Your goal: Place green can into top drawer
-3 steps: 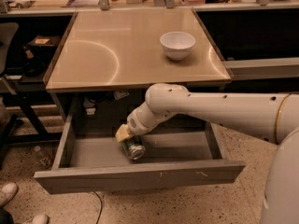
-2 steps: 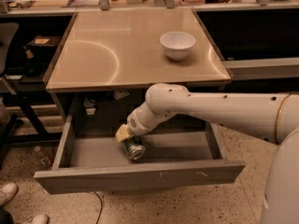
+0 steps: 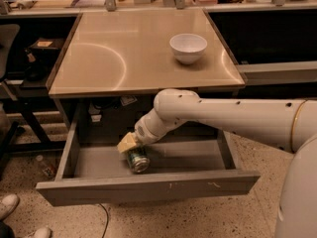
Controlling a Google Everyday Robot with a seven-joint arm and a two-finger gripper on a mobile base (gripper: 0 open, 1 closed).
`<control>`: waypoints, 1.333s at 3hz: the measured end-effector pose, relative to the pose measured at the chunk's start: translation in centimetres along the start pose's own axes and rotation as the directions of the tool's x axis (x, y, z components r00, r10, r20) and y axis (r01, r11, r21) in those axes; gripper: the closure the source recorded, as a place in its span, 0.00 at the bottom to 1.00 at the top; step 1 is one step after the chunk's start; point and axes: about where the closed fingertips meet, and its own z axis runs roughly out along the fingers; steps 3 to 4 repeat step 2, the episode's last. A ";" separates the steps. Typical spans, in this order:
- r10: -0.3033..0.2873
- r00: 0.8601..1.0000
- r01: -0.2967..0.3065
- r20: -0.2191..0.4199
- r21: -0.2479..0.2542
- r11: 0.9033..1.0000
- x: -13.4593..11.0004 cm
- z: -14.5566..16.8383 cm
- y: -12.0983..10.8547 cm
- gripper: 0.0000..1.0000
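The green can point(image 3: 137, 159) is inside the open top drawer point(image 3: 148, 186), left of its middle, tilted with a shiny silver end facing the camera. My gripper point(image 3: 131, 145) reaches down into the drawer from the right on the white arm and sits right against the top of the can. Its tip hides the can's upper part. The drawer is pulled out from under the table and its flat front panel shows small pale scuffs.
A white bowl point(image 3: 188, 47) stands on the beige tabletop point(image 3: 124, 58) at the back right. A dark chair and shelf point(image 3: 29, 58) are at the left. Shoes point(image 3: 10, 207) and a cable lie on the speckled floor at the lower left.
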 end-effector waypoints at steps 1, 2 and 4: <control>0.000 1.000 0.000 0.000 0.000 1.000 0.0 0.0 0.0 0.00; 0.000 1.000 0.000 0.000 0.000 1.000 0.0 0.0 0.0 0.00; 0.000 1.000 0.000 0.000 0.000 1.000 0.0 0.0 0.0 0.00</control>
